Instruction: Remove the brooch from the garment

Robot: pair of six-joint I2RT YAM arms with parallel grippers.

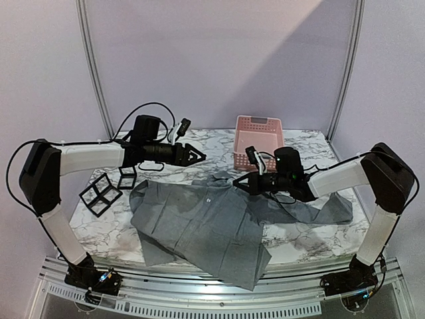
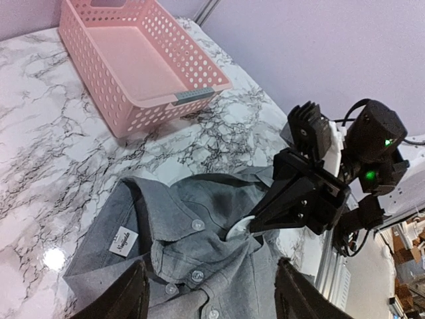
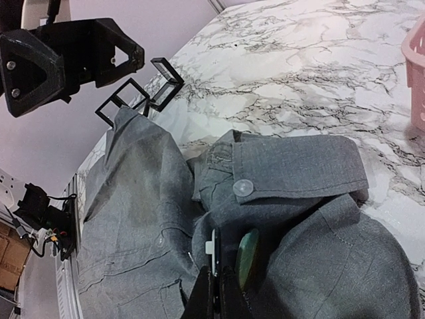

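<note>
Over the marble table [image 1: 305, 143], from the top camera, I see the garment [image 1: 199, 226] lying rumpled. My left gripper [image 1: 201, 156] hangs clear of it, jaws released, and the right gripper [image 1: 237, 182] is at the collar. From the left wrist, I see the right tips clenched on the brooch [image 2: 239, 229], a small white disc. From the right wrist, the jaws are pressed together against grey cloth.

top external: was set high at the near side, whole table [image 1: 312, 143] covered | left wrist: aimed closely over grey shirt [image 2: 212, 193] toward pink basket [image 2: 199, 93] | right wrist: held close; collar [image 3: 292, 166] shared by all
</note>
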